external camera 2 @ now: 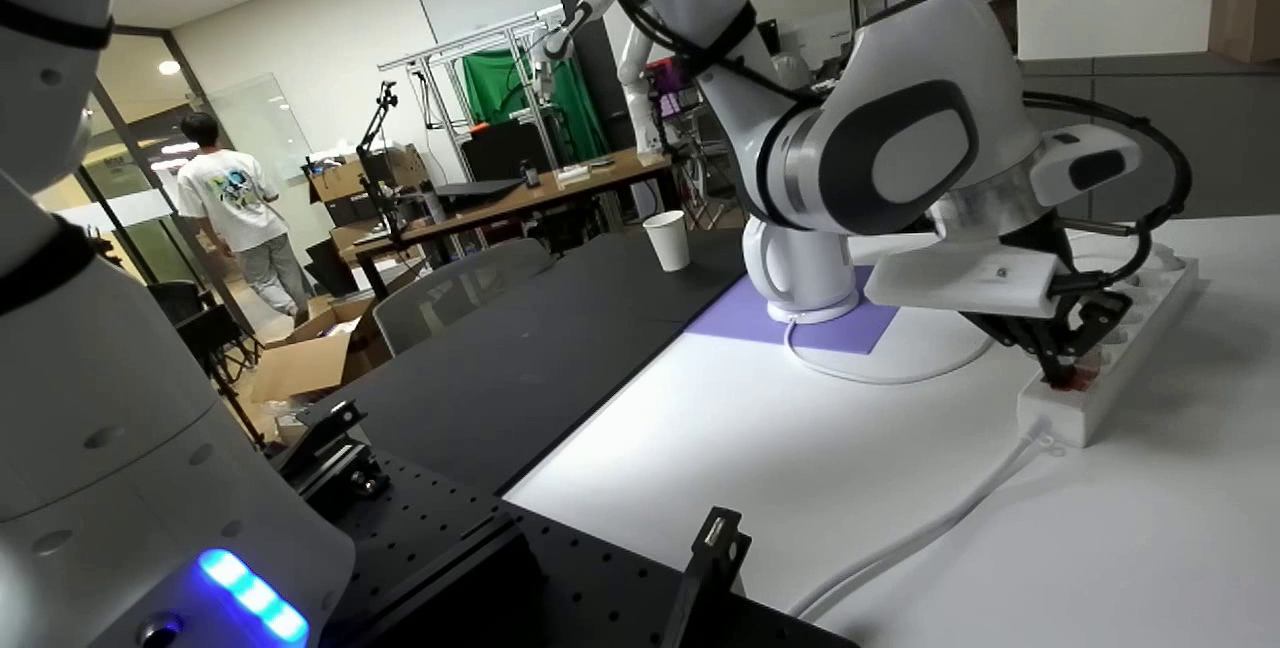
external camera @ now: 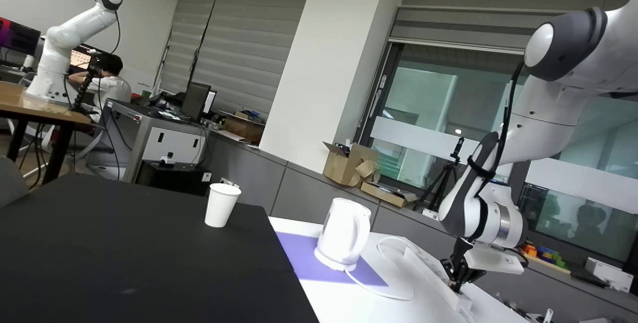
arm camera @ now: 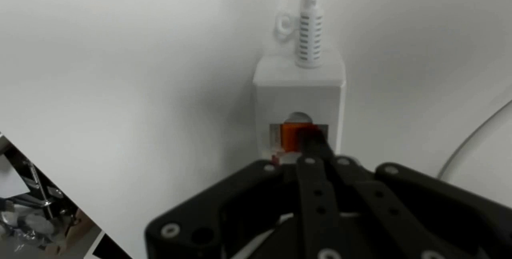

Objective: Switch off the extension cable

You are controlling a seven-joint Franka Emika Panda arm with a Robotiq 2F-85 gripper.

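Strip (external camera 2: pixel 1130 358) is lying on the white table (external camera 2: pixel 680 453), its cord (arm camera: pixel 310 37) coming out of the end under my gripper (arm camera: pixel 316 143). I am holding the gripper pointed down there, its 2 fingers (arm camera: pixel 311 179) pressed together. In the wrist view their tips are covering the right part of the orange switch (arm camera: pixel 289 137), which is sitting in the strip's top face near the cord; whether they are pushing on it, I am not able to tell.

Between the strip and the cup (external camera: pixel 222 206), in both exterior views, the jug (external camera: pixel 338 233) is standing upright on the purple sheet (external camera: pixel 300 254), its own lead (external camera 2: pixel 870 381) curving over the white table. The cup is standing upright on the black table (external camera: pixel 124 248), near the edge and well apart from the gripper.

In an exterior view my arm (external camera 2: pixel 120 448) is showing a blue light (external camera 2: pixel 252 596), and a person (external camera 2: pixel 232 203) in a white shirt is standing across the room, back turned. Another arm (external camera: pixel 75 31) is standing on a wood table (external camera: pixel 15 97) in an exterior view.
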